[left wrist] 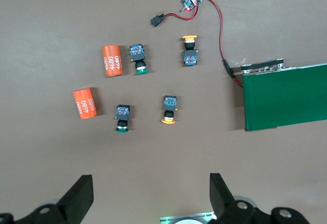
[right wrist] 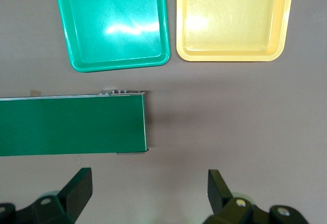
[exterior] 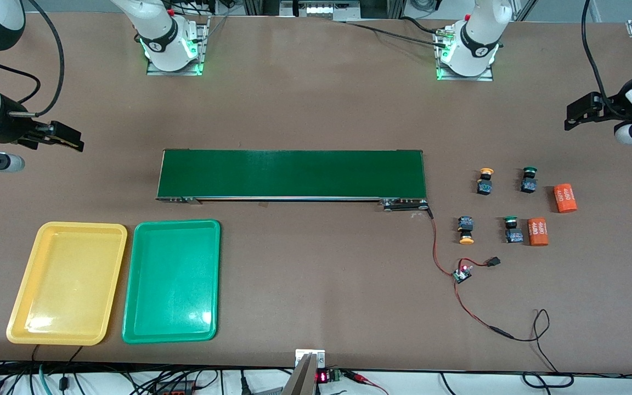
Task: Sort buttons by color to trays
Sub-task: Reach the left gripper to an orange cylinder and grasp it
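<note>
Four small buttons lie on the table at the left arm's end. Two have yellow caps [exterior: 485, 181] [exterior: 465, 229] and two have green caps [exterior: 528, 180] [exterior: 512, 229]. The left wrist view shows the same four: yellow [left wrist: 190, 50] [left wrist: 169, 109] and green [left wrist: 138, 58] [left wrist: 122, 118]. The yellow tray [exterior: 66, 282] and green tray [exterior: 172, 280] lie side by side and hold nothing, toward the right arm's end. They also show in the right wrist view, yellow tray [right wrist: 232, 20] and green tray [right wrist: 115, 22]. My left gripper [exterior: 568, 116] [left wrist: 152, 183] hangs open over bare table near the buttons. My right gripper [exterior: 72, 140] [right wrist: 149, 178] hangs open, nothing in it.
A long dark-green conveyor belt [exterior: 291, 174] lies across the middle. Two orange cylinders marked 4680 [exterior: 565, 198] [exterior: 537, 232] lie beside the green-capped buttons. A small circuit board [exterior: 463, 273] with red and black wires sits nearer the front camera than the buttons.
</note>
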